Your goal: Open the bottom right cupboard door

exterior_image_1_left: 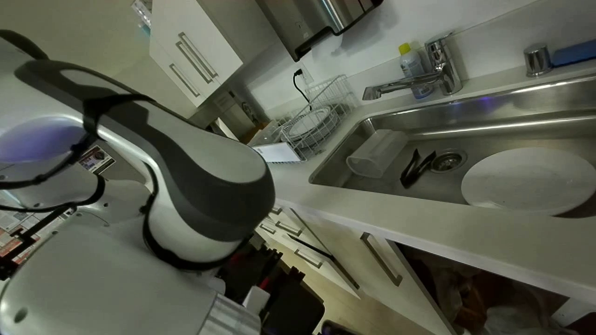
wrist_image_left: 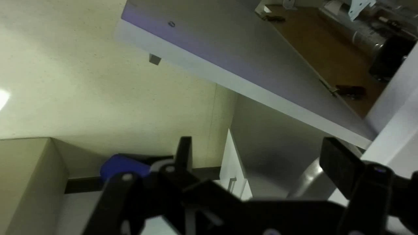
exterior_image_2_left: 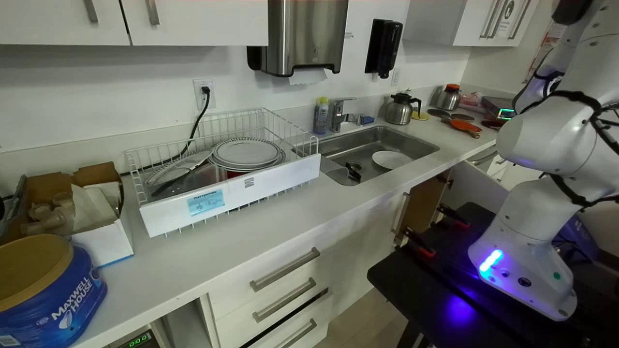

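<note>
Beneath the counter (exterior_image_2_left: 271, 217): bottom right cupboard door (wrist_image_left: 228, 62), white, stood open.
Hinges (wrist_image_left: 351, 91) joined it to the brown-walled cabinet (wrist_image_left: 310, 40); the gripper (wrist_image_left: 258, 147), low in the wrist view, had its fingers (wrist_image_left: 341, 163) spread apart.

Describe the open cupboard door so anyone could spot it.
In an exterior view, find the steel sink, then look below the counter, toward the robot arm. A white cupboard door stands open there. Unlike the shut, bar-handled door nearby, it juts outward, showing its inner face.
</note>
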`<state>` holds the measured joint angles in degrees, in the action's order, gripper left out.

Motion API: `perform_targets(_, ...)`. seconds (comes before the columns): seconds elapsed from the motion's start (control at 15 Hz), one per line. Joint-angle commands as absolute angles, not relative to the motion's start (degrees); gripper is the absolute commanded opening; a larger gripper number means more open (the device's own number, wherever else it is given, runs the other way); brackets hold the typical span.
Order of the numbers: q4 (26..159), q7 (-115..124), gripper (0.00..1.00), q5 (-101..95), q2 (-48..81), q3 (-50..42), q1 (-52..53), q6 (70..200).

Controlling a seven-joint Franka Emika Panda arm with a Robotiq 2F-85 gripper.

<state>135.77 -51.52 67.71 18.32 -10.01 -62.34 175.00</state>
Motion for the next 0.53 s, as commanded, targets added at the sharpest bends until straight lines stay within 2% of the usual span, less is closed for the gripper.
perform_targets(0.0, 144.65, -54.92, 1.0, 68.12, 6.88, -8.88, -61.94, 173.0)
perform_targets(0.47, 152.58, -51.33, 1.0, 63.69, -1.89, -8.92, -60.72, 170.47)
